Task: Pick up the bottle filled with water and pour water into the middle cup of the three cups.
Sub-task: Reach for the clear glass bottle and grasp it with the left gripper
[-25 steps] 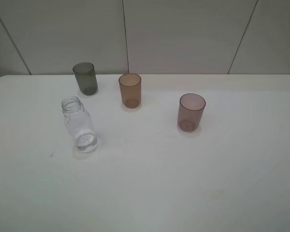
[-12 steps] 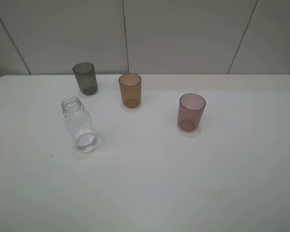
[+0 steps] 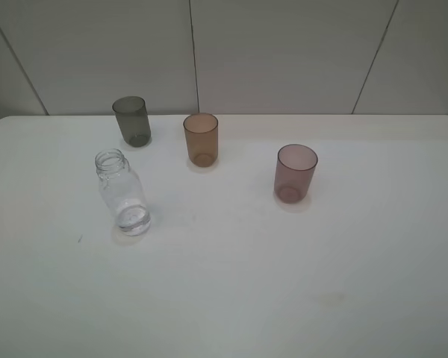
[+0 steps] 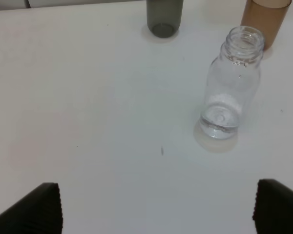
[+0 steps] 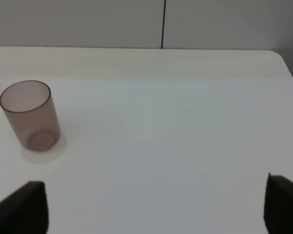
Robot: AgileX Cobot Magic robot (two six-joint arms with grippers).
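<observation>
The clear capless bottle (image 3: 122,195) stands upright on the white table's left half, with a little water (image 3: 134,217) at its bottom. The three cups stand upright behind and to its right: smoky grey (image 3: 131,121), the amber middle cup (image 3: 201,139), and mauve (image 3: 296,174). No gripper shows in the exterior view. In the left wrist view the left gripper (image 4: 156,209) is open and empty, short of the bottle (image 4: 232,87), with the grey cup (image 4: 164,17) and amber cup (image 4: 265,19) beyond. The right gripper (image 5: 156,204) is open and empty, with the mauve cup (image 5: 30,116) off to one side.
The white table (image 3: 284,283) has rounded far corners and ends at a grey panelled wall (image 3: 284,52) just behind the cups. A small dark speck (image 3: 79,239) lies on the table left of the bottle.
</observation>
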